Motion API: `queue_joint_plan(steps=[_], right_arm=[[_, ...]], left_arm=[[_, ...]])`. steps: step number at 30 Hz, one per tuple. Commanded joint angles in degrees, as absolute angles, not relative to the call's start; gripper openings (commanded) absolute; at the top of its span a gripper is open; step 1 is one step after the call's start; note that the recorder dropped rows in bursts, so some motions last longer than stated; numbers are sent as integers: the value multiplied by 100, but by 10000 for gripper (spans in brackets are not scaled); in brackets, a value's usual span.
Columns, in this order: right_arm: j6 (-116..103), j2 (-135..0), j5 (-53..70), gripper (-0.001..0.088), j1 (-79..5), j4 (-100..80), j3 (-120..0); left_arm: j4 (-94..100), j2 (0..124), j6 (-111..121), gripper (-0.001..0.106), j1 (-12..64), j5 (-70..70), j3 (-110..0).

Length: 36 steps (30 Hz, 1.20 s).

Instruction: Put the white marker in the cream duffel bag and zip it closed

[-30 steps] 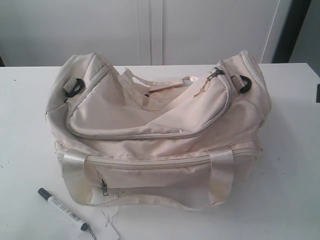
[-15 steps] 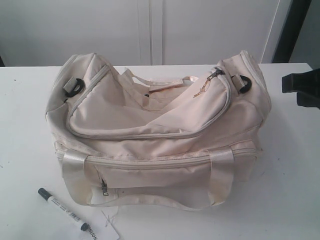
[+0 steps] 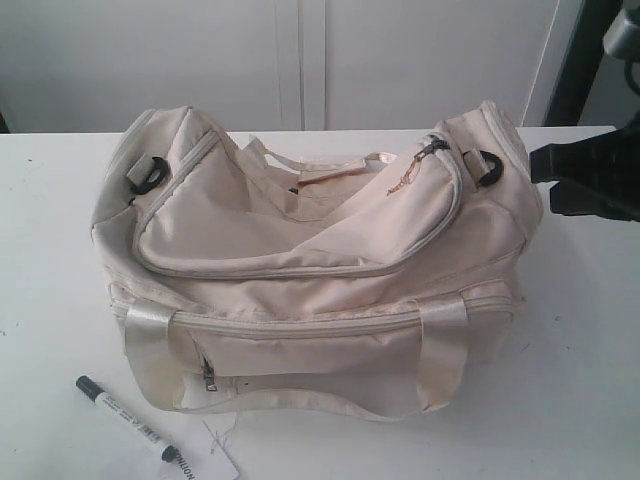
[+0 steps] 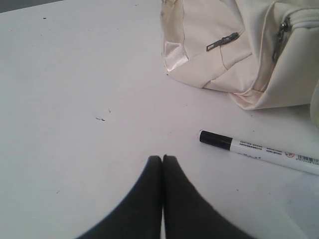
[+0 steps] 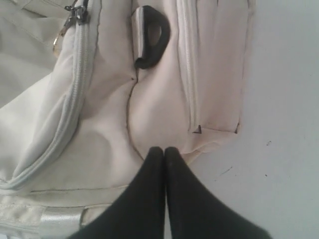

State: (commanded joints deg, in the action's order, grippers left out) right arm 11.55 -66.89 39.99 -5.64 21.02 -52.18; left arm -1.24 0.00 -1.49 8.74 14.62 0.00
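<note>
A large, soft cream duffel bag [image 3: 320, 250] of fabric is set in the middle of a plain white desk [image 3: 50, 300], with its front pocket turned towards the near edge. Its curved top flap is sagged inward, and a small dark gap is seen at the flap's far edge. The slider of the top zipper, hung with a thin gold chain [image 3: 405, 180], is placed at the bag's right end, just beside a black ring [image 3: 488, 168]. Two shiny cream straps [image 3: 150, 335] are laid down over the front, and a small metal zipper pull [image 3: 209, 375] is seen on the pocket near the left one. A slim white marker [image 3: 128, 418] with a dark cap and black print on its barrel is laid flat on the desk in front of the bag's left corner, near it but apart from it, and is held by nothing. Its tail end is touched by a flat white paper tag [image 3: 205, 462] printed with black letters. The left pincer [image 4: 162, 158] is pressed fully together, empty, and is held over bare desk near the marker's capped end. The right pincer [image 5: 164, 149] is likewise pressed together with nothing in it, and is held above the bag's right end, near the black ring.
</note>
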Motion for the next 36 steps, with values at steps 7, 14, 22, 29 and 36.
queue_joint_plan(steps=[7,14,22,29,36], right_arm=[[1496,-6689,3667,0,-564,2118,-5218],[1482,-6863,3345,0,-564,2291,-5508],[1492,-7763,3604,0,-564,2291,-6343],[1492,-8473,3959,0,-564,2291,-6987],[1492,-8645,4043,0,-564,2388,-7087]], left_arm=[[-124,0,-149,0,874,1462,0],[-124,0,-149,0,874,1462,0],[-124,0,-149,0,874,1462,0],[-124,0,-149,0,874,1462,0],[-124,0,-149,0,874,1462,0]])
